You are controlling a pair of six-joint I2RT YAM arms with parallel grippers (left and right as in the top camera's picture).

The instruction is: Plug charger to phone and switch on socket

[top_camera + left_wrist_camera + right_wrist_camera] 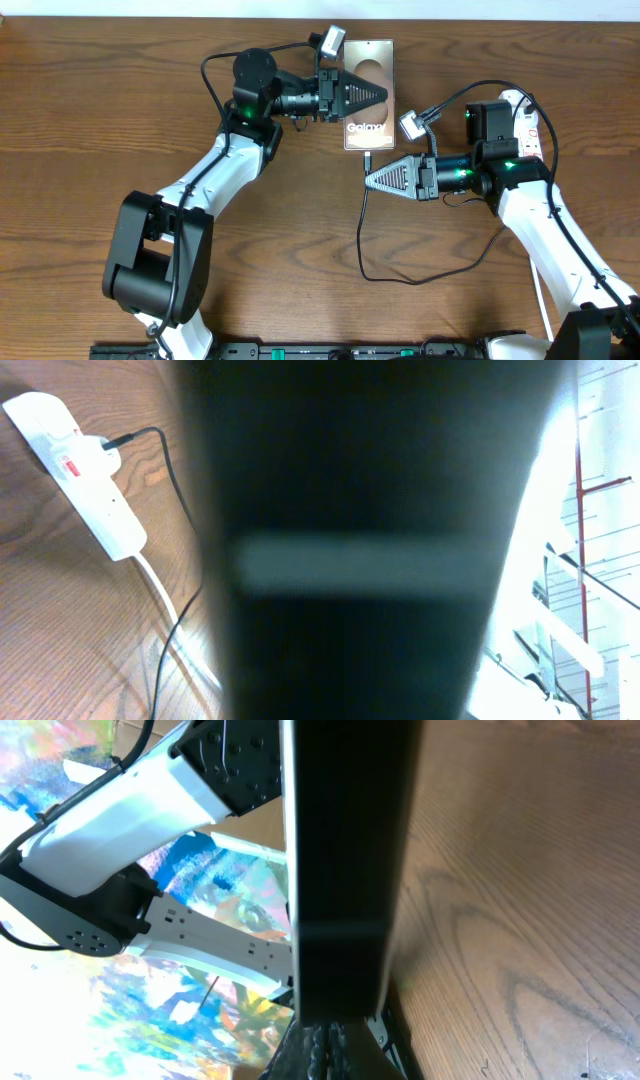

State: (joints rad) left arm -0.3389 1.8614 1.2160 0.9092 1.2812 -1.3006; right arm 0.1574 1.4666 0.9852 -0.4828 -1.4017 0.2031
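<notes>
phone lies lengthwise front-to-back, charger at its near end.

Charger loop beside right tool

Dark slab fills mid-frame from top to bottom, badly blurred, with one pale band across it; possibly something right against the lens, can't tell what. Left of it, on the brown wood table, the white socket lies slanted, with a red-marked switch near its upper end and a black plug seated beside it. The thin black charger cable curves down from that plug to the bottom edge, near the strip's white cord. Right of the slab is overexposed white with a thin red line.
</notes>
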